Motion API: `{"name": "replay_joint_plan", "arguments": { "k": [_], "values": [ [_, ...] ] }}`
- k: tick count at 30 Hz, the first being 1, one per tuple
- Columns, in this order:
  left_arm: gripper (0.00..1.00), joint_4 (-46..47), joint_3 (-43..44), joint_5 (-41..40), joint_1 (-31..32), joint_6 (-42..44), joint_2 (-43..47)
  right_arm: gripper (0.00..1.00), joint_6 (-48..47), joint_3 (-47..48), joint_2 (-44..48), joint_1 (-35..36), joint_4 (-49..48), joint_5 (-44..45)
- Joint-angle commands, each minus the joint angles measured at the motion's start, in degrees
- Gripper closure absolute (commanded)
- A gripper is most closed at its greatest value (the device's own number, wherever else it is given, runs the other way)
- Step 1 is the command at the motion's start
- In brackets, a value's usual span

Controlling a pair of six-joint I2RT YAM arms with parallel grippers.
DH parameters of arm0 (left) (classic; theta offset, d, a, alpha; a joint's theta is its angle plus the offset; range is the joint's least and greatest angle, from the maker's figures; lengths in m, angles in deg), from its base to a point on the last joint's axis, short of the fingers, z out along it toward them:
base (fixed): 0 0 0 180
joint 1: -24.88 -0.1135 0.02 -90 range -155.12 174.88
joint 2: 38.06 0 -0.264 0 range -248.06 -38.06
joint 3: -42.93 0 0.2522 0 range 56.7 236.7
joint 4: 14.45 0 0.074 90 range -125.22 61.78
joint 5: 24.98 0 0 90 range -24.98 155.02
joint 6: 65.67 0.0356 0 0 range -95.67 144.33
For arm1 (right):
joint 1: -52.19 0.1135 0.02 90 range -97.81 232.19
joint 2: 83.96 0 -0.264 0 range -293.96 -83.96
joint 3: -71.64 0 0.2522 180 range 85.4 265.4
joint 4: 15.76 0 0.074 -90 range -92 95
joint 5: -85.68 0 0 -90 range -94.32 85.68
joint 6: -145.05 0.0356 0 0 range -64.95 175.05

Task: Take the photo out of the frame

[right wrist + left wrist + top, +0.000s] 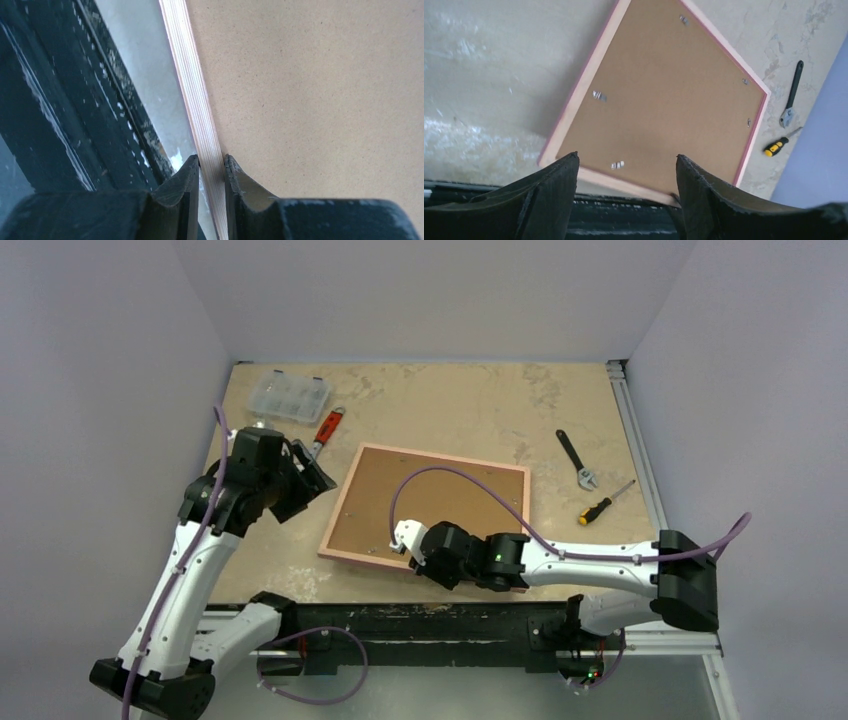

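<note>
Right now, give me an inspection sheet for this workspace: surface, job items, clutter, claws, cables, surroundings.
Surface: table, beige and mottled.
Job's things: frame lies back up, clips visible; photo not seen.
Clutter: clear organizer box, red-handled tool, black wrench, yellow-handled screwdriver, all off the frame.
Claws: left claw open, empty, left of the frame; right claw shut on the frame's near rim.
Cables: purple cable arcs over the frame.
Surroundings: grey walls on three sides; metal rail at right.
</note>
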Motion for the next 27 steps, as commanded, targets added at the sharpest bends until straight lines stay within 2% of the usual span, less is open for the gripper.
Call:
{"name": "replay_joint_plan", "arguments": {
  "k": [1, 5, 10, 14, 19, 23, 27],
  "values": [
    [0.28, -8.27, -2.40, 6.08, -0.28, -15.76, 4.89, 1.00, 6.23, 5.68, 2.62, -1.45, -2.56, 5.73],
    [0.24, -4.88, -11.64, 14.73, -0.30, -24.93, 11.45, 1.00, 7.75, 7.61, 1.60, -2.99, -1.57, 3.63],
    [0.18, 5.30, -23.15, 15.92, -0.19, -31.24, 20.14, 1.00, 9.42, 8.14, 0.62, -3.66, -2.22, 3.11],
    [0.18, 16.84, -33.39, 19.30, 0.57, -35.47, 21.80, 1.00, 11.32, 8.82, 0.63, -3.91, -2.62, 2.93],
    [0.19, 34.91, -41.10, 16.70, 3.32, -34.24, 19.32, 1.00, 13.07, 9.92, 0.17, -4.17, -3.56, 3.26],
    [0.19, 37.39, -42.23, 10.77, 7.26, -32.03, 16.86, 1.00, 14.50, 11.26, -0.89, -4.25, -3.80, 3.09],
    [0.21, 46.17, -47.06, 4.08, 9.11, -32.63, 18.27, 1.00, 15.92, 11.55, -1.48, -4.25, -4.62, 1.13]
  ]
}}
